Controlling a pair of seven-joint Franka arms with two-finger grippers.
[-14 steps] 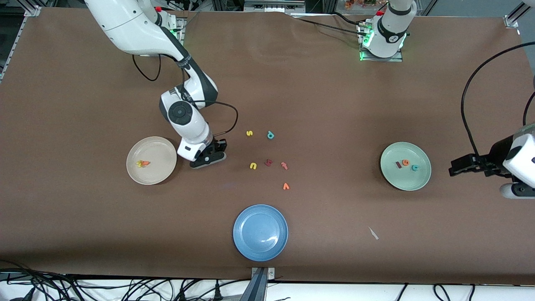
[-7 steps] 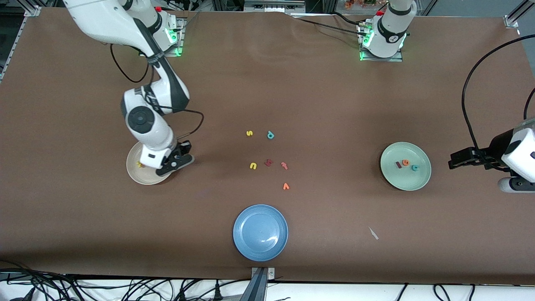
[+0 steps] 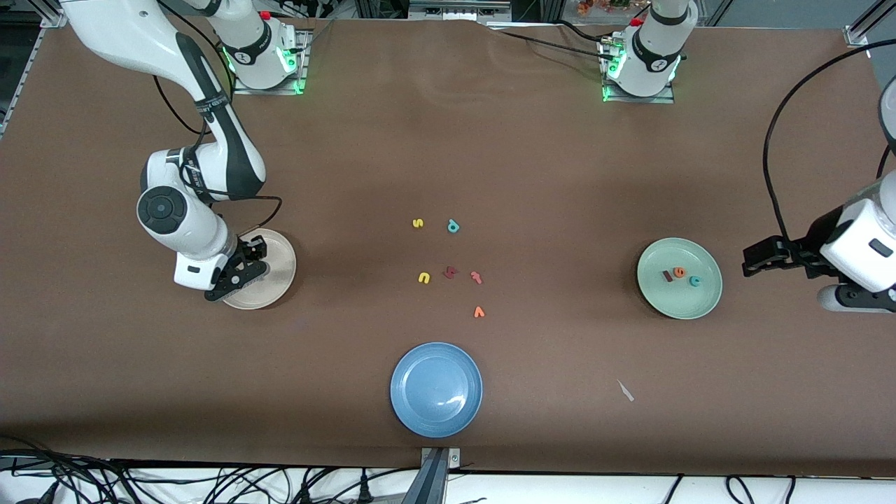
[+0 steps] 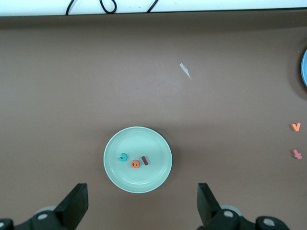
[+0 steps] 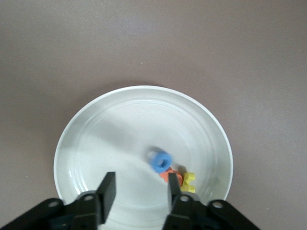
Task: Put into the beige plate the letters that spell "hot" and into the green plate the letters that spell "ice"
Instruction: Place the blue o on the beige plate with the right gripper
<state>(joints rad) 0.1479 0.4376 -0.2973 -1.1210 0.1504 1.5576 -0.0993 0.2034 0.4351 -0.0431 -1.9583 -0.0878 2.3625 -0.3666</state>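
My right gripper (image 3: 234, 276) hangs over the beige plate (image 3: 278, 266), open, with nothing between its fingers. In the right wrist view the blue o (image 5: 161, 161) sits in the beige plate (image 5: 96, 124), free of the right gripper (image 5: 139, 189), beside the orange t (image 5: 169, 176) and yellow h (image 5: 189, 181). The green plate (image 3: 689, 304) holds the maroon i (image 3: 668, 276), orange e (image 3: 679, 271) and teal c (image 3: 695, 281). My left gripper (image 3: 752, 266) waits open beside it, toward the left arm's end of the table. The left wrist view shows the left gripper (image 4: 142, 206) and the green plate (image 4: 115, 175).
Loose letters lie mid-table: a yellow s (image 3: 418, 223), teal p (image 3: 453, 226), yellow u (image 3: 423, 278), a maroon letter (image 3: 449, 272), a pinkish t-like one (image 3: 477, 277) and an orange v (image 3: 479, 312). A blue plate (image 3: 436, 389) sits near the front edge, with a white scrap (image 3: 625, 390).
My right arm swung from beside the beige plate to over it, and its jaws opened, leaving the blue o in the plate. The left arm drifted slightly.
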